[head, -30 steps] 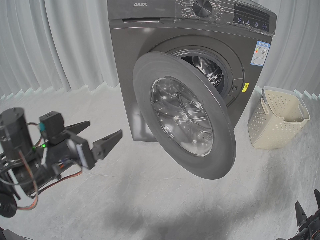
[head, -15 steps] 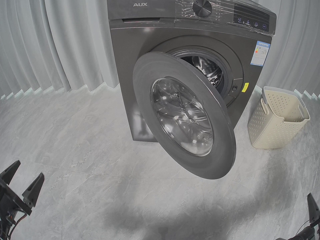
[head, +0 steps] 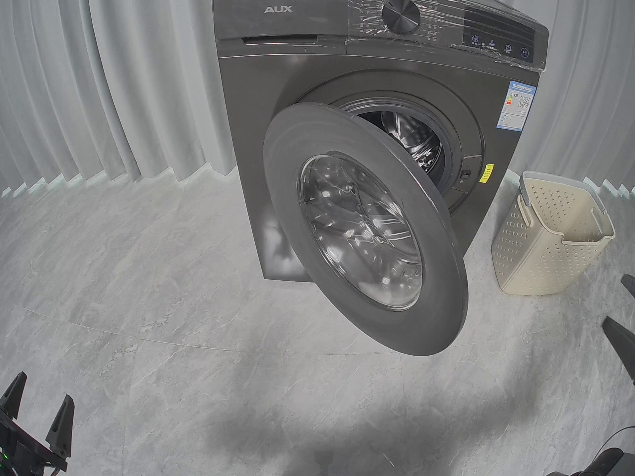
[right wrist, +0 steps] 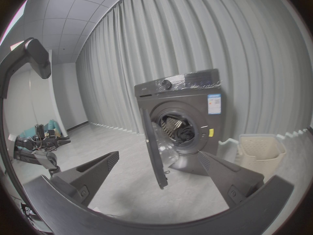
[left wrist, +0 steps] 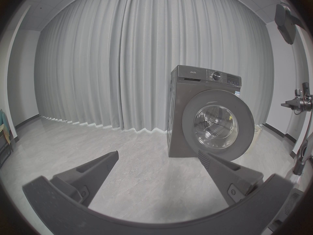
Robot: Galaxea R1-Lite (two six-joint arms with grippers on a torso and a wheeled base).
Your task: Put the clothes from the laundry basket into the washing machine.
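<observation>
Dark grey washing machine [head: 370, 160], cream perforated laundry basket [head: 549, 246], pale curtains [head: 112, 67].

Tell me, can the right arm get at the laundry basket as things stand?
Probably yes. The laundry basket stands on the floor ahead of the right gripper, jaws open; the machine door swings leftward, clear of that path.

A staged test room rather than a home: a washer [head: 264, 133] stands free on a grey tiled floor [head: 145, 299], clear film [head: 360, 8] over its panel, a basket [head: 552, 246] at its 3 o'clock, pleated curtains [head: 99, 67] at 12 o'clock running up to a gridded ceiling [right wrist: 65, 4].
</observation>
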